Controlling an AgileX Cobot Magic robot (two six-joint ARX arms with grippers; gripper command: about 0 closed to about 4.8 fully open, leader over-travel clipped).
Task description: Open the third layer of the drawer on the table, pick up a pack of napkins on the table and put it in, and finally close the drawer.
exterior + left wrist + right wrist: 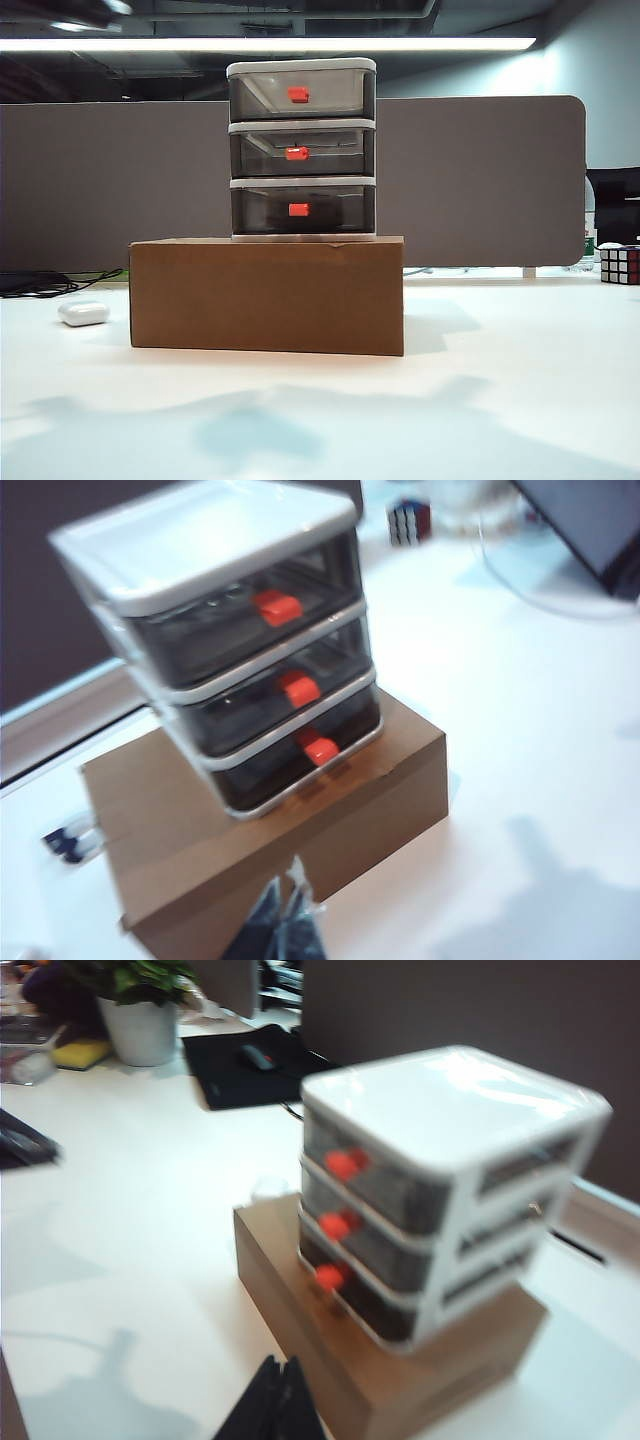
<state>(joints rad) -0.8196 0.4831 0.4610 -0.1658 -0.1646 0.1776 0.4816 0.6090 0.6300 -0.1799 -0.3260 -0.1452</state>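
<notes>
Already all three tiers of the drawer (302, 150) sit flush, yet both the left gripper (284, 920) and right gripper (279, 1400), pinched shut on nothing, hang high, so the napkins may be unstowed.

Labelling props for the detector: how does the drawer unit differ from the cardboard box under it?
Material: the drawer unit is a white frame with translucent smoky-grey trays; the cardboard box is plain opaque brown.
Shape: the drawer unit is tall and narrow, three tiers with red handles; the cardboard box is low, wider, featureless.
Position: the drawer unit stands on the cardboard box, which rests on the table.
Shared: both rectangular, closed, and square to the exterior camera.
</notes>
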